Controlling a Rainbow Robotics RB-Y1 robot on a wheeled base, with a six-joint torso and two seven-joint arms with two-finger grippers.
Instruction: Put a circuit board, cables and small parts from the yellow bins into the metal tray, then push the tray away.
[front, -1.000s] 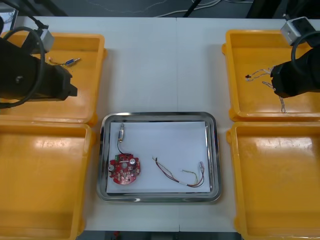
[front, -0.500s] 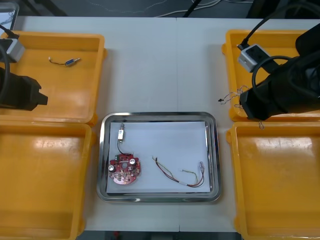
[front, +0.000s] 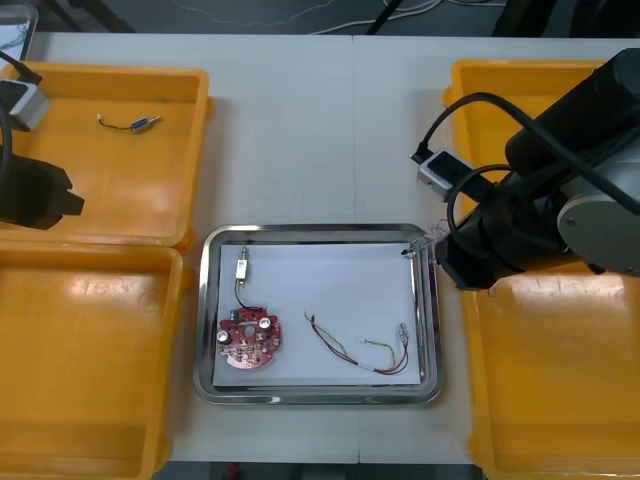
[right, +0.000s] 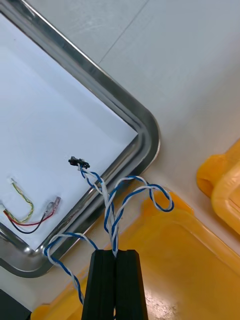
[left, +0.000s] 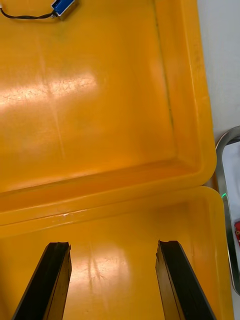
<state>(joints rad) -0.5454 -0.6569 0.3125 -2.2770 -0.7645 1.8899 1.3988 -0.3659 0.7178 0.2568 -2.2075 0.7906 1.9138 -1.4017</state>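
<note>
My right gripper (right: 115, 252) is shut on a twisted blue and white cable (right: 111, 200). The cable's loops and its black plug (right: 77, 161) hang over the far right corner of the metal tray (right: 125, 110). In the front view the right arm covers that gripper, and the cable (front: 425, 242) peeks out at the tray's (front: 320, 232) corner. On the tray's white inside lie a round red circuit board (front: 250, 338), a red and yellow cable (front: 360, 350) and a small metal part (front: 243, 268) on a black lead. My left gripper (left: 112, 247) stands open over the left yellow bins, holding nothing.
The far left bin (front: 180, 150) holds a small blue-ended part (front: 135, 124) on a thin lead. The near left bin (front: 90, 350) and the near right bin (front: 560, 380) look bare. The right arm covers much of the far right bin (front: 480, 110).
The right arm has carried the blue and white cable out of the far right bin to the tray's far right corner. The left arm has drawn back to the table's left edge.
</note>
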